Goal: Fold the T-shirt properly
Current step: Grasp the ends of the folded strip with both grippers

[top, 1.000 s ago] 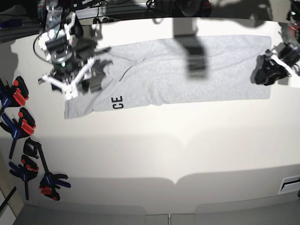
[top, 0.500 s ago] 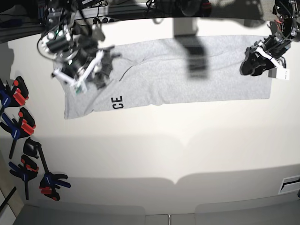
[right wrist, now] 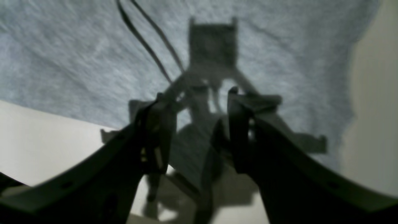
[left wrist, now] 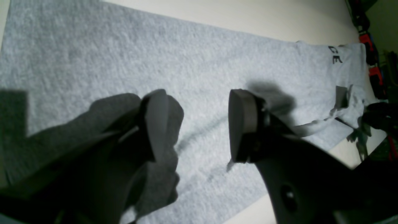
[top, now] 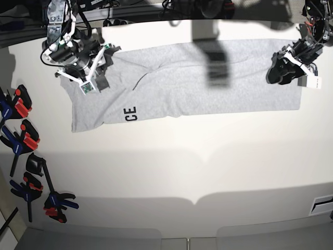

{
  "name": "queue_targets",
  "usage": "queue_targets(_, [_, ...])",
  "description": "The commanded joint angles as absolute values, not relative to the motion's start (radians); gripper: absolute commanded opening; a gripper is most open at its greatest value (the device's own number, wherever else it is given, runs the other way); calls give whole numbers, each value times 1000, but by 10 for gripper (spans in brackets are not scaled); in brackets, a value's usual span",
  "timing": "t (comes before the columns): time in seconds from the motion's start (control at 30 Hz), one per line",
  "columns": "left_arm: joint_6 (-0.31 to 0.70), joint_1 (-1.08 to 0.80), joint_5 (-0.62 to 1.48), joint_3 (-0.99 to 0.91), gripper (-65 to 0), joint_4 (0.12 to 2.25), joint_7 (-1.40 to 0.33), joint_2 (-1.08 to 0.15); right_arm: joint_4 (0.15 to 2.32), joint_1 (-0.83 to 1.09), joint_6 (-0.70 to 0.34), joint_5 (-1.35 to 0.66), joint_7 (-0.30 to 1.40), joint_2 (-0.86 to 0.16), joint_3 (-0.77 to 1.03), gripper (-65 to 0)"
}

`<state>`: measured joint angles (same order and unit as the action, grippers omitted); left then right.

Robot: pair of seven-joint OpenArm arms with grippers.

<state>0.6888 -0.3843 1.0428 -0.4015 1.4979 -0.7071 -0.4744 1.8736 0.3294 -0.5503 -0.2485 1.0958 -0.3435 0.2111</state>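
**Grey shirt lies in a long band, both grippers poised over its ends**

Heather-grey cotton is stretched across the far part of the white table (top: 171, 166): the T-shirt (top: 182, 83), already doubled into a long flat band that runs nearly the full width of the base view. Black letters "CE" (top: 130, 113) show on its near edge, toward that view's left end.

Over that same end sits the right gripper (top: 88, 70), on the arm with white brackets. From its wrist camera the right gripper (right wrist: 199, 102) has its two dark fingers (right wrist: 158, 133) standing apart, with bare cloth and the gripper's own shadow showing in the gap. Nothing is between them. The picture is dim and soft, so I cannot say for sure whether the tips touch the fabric.

At the opposite end, the left gripper (top: 283, 70) hovers above the shirt's corner. Its wrist view is clearer: the left gripper (left wrist: 197, 124) is spread wide, grey pads (left wrist: 241, 124) facing each other across open space, gripping nothing, the cloth lying flat below.

Red, blue and black clamps (top: 23, 140) lie along the table's edge on the base view's left, well apart from the shirt.
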Motion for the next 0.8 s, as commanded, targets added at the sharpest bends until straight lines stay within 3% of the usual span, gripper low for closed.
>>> queue_targets(0.0, [698,-382,1066,-411,-357,1513,-688,-490,1880,316,-555,-259,1082,-354,216,-381])
queue_targets(0.1, [698,-382,1066,-411,-357,1513,-688,-490,1856,310,-555,-263,1082,-355,216,-455])
queue_targets(0.23, [698,-382,1066,-411,-357,1513,-688,-490,1853,310,-554,-262,1074,-355,216,-609])
queue_targets(0.3, [698,-382,1066,-411,-357,1513,-688,-491,1858,297,-554,-262,1074,-355,216,-648])
queue_targets(0.77, [698,-382,1066,-411,-357,1513,-688,-490,1893,115,-554,-262,1040,-355,216,-650])
